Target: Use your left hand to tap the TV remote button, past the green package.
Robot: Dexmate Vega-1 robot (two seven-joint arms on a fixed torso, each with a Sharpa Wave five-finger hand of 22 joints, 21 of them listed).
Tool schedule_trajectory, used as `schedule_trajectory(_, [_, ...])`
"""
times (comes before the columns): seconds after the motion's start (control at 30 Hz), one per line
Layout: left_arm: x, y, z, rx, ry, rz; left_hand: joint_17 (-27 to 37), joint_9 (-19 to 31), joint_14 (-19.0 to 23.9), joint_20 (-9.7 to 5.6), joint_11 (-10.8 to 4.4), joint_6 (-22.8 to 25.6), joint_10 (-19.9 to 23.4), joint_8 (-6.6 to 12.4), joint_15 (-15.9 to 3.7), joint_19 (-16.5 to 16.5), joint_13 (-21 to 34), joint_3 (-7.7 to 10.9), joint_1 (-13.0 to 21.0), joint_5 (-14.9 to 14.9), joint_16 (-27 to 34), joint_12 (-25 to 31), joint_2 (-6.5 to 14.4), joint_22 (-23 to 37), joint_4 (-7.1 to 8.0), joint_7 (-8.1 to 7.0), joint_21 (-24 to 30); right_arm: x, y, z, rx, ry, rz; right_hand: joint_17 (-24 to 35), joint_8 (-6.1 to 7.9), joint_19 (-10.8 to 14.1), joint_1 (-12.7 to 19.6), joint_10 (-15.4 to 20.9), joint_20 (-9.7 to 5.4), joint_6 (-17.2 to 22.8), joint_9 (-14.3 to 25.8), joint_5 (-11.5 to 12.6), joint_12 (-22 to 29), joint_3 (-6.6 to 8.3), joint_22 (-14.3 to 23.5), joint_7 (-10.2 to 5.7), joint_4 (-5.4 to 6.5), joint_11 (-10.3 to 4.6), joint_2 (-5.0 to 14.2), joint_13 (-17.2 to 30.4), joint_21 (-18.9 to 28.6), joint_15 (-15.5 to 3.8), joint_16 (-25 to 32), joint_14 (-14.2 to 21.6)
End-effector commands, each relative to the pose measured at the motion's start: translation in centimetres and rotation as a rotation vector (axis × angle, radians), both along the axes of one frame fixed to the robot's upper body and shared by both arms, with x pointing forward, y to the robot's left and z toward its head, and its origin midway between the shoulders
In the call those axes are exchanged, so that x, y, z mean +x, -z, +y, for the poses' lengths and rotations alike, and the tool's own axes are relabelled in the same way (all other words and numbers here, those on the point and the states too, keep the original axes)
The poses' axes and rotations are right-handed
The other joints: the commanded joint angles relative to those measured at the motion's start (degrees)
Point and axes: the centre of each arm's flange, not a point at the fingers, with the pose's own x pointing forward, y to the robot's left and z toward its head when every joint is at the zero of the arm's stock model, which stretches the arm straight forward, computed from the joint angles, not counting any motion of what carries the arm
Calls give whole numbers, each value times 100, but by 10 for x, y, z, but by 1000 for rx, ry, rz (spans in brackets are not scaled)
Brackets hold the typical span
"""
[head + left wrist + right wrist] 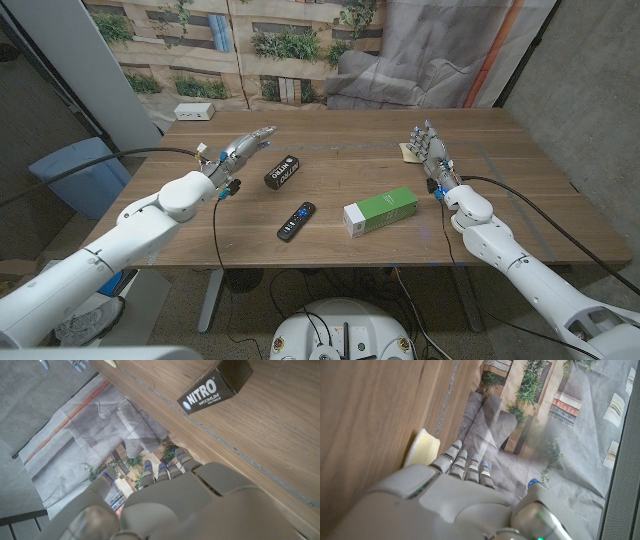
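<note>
The TV remote (295,220) lies nearest on the worktop (330,250), just left of the green package (381,211). Farther back, beyond a black NITRO box (282,171), the left hand (243,148) hovers with fingers extended, holding nothing, well apart from the remote

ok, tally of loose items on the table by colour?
Black: 2, the TV remote and the Nitro box
Green and white: 1, the green package
White: 1, the box at the far left corner
Pale yellow: 1, the pad by the right hand
Total: 5
</note>
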Motion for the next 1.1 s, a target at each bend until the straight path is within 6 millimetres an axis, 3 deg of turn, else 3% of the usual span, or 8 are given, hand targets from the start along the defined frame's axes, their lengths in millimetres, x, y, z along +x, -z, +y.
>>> schedule_trajectory(0.03, [-26,-2,-1,218,-57,-26,12,18,-42,-243,-27,15,-50,-7,-79,-36,26,16,-79,4,31,-24,651,32,83,-71,-16,1,4,-5,-8,3,-4,-8,47,8,43,8,11,72,11,20,51,54,20,3,-6,0,-2,3,23,-13,21,-10])
schedule_trajectory(0.3, [-38,-3,1,392,-96,-66,32,21,-73,-331,-116,229,-55,51,-183,-47,26,-129,-223,-5,40,-18,467,35,217,-201,-19,4,5,-7,-11,19,-3,-38,49,5,41,6,9,77,10,18,53,66,19,2,-14,4,1,-2,26,-4,24,-13])
schedule_trajectory(0.37, [-41,-2,1,423,-124,-97,33,20,-105,-362,-197,347,-60,67,-212,-94,26,-173,-250,7,35,-15,472,36,252,-365,-32,5,5,-7,-9,22,-2,-44,49,3,40,2,7,76,10,18,52,69,19,2,-16,7,3,-2,26,-1,25,-16])
schedule_trajectory(0.53, [-46,-1,2,481,-153,-138,22,16,-96,-415,-271,540,-13,98,-262,-121,24,-193,-241,17,37,3,465,34,238,-464,-38,5,5,-6,-11,29,5,-57,48,0,37,-4,10,76,10,17,51,74,19,-4,-19,8,5,-4,27,15,26,-19])
schedule_trajectory(0.77, [-53,-3,-2,609,-185,-212,6,12,-107,-517,-399,720,-24,99,-361,-164,22,-305,-244,12,27,-7,265,31,176,-681,-45,5,8,-5,-13,38,13,-86,39,-9,21,-22,36,49,10,11,47,71,19,-6,-27,11,-19,-7,28,39,31,-25])
schedule_trajectory(1.1, [-61,1,-15,726,-162,-226,1,9,-162,-569,-425,921,-45,115,-430,-233,22,-398,-254,17,8,-19,156,31,159,-827,-60,2,13,-5,-2,54,20,-119,37,-15,1,-38,47,37,10,6,46,67,19,-5,-34,29,-41,-10,30,51,33,-40])
